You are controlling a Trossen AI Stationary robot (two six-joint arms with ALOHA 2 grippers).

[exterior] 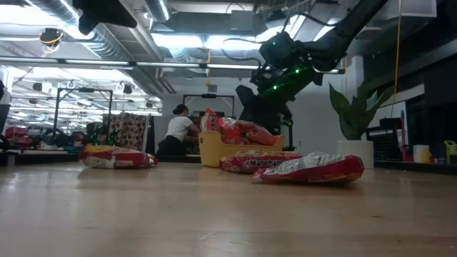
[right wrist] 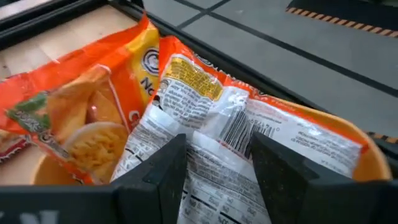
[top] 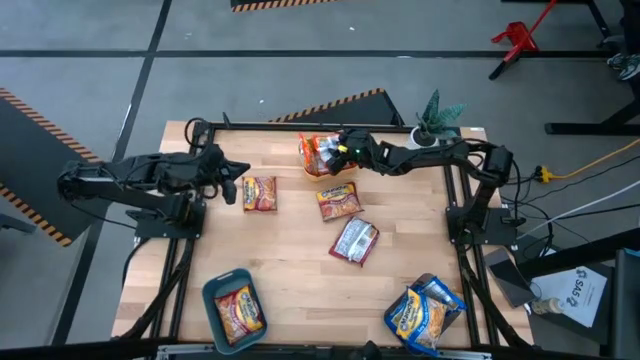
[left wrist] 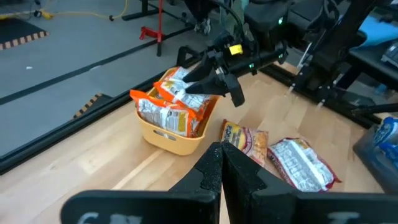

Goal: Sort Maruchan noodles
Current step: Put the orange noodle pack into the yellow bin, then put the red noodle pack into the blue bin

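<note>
Up at the far edge of the table, the right gripper hangs over the yellow bin, its fingers closed on one of the orange packets piled inside; those packets stick up past the bin's rim, one showing its silver back with a barcode. Beside the bin, toward the table's middle, an orange-yellow packet lies flat on the wood, and a red-silver packet sits just nearer the front from it. Another orange-yellow packet lies on the left half, close to the left gripper, which hovers well above the table with its two fingers pressed together and holding nothing. At the front left a teal bin contains one orange-yellow packet; at the front right a grey bin holds a heap of blue-white packets. A potted plant stands at the far right corner, and across the room a person is seated facing away
</note>
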